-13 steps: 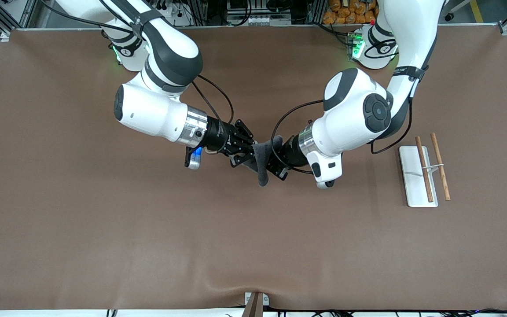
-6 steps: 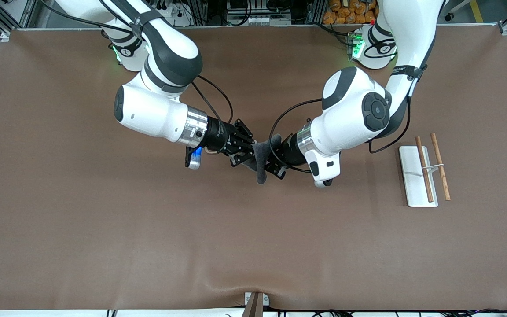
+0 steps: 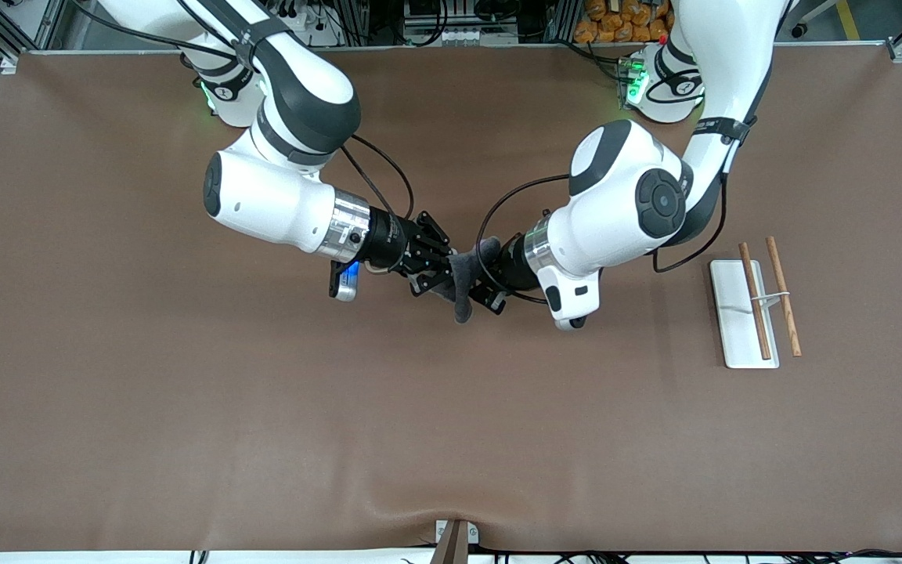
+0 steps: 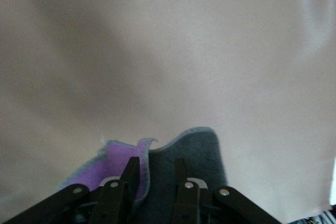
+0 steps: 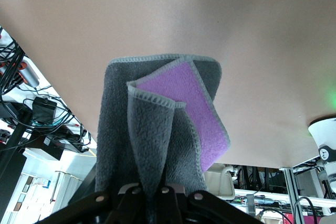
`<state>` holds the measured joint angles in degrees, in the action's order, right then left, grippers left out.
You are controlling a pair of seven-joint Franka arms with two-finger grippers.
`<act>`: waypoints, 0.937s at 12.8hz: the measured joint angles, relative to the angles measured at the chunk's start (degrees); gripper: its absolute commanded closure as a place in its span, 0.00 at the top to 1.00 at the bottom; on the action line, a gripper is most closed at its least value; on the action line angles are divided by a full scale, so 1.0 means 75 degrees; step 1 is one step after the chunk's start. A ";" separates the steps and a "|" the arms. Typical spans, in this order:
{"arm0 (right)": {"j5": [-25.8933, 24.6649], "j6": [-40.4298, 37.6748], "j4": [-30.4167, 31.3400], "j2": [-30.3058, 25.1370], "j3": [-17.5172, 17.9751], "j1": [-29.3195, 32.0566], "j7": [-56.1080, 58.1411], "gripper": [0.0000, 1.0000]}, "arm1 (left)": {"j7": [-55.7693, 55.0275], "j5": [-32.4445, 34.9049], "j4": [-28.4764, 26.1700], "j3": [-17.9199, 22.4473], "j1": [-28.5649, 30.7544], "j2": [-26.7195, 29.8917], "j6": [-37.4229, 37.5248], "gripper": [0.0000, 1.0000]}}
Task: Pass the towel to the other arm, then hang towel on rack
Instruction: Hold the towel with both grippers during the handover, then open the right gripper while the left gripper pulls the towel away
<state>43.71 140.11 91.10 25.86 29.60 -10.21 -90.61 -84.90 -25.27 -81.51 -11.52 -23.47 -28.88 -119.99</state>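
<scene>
The towel (image 3: 463,276), dark grey with a paler edge and a purple inner face, hangs in the air over the middle of the table between the two grippers. My right gripper (image 3: 441,270), on the arm with the blue wrist light, is shut on a fold of the towel (image 5: 152,114), as the right wrist view (image 5: 152,188) shows. My left gripper (image 3: 485,283) is open, and its fingers stand on either side of the towel's edge (image 4: 194,150) in the left wrist view (image 4: 156,170). The rack (image 3: 733,329) lies on the table toward the left arm's end.
The rack's two brown rods (image 3: 755,301) lie across its white base with a thin wire crosspiece (image 3: 772,296). The brown table mat (image 3: 263,407) spreads all around. A small bracket (image 3: 455,536) sits at the table's edge nearest the front camera.
My left arm has moved a little toward the right gripper, bringing its open fingers closer around the towel. The right arm and the towel have hardly moved.
</scene>
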 measured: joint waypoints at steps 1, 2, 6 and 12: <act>-0.0001 0.0000 0.0000 0.0000 -0.0006 0.0000 0.0000 0.00 | 0.0000 0.0000 -0.0002 0.0000 -0.0004 -0.0001 0.0182 0.33; -0.0002 0.0000 0.0000 0.0000 -0.0012 0.0000 0.0000 0.00 | 0.0000 0.0000 -0.0002 0.0000 -0.0010 -0.0001 0.0308 0.28; -0.0003 -0.0001 0.0000 0.0000 -0.0025 0.0000 0.0000 0.00 | 0.0000 0.0000 -0.0001 -0.0001 -0.0036 -0.0001 0.0465 0.00; -0.0013 -0.0001 -0.0001 0.0000 -0.0034 0.0001 0.0000 0.00 | 0.0319 0.0000 0.0103 0.0061 0.0044 0.0059 0.0526 0.00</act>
<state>43.62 140.11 91.10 25.86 29.35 -10.20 -90.61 -82.51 -25.27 -80.73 -11.06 -23.15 -28.44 -116.04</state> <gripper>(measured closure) 0.969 0.978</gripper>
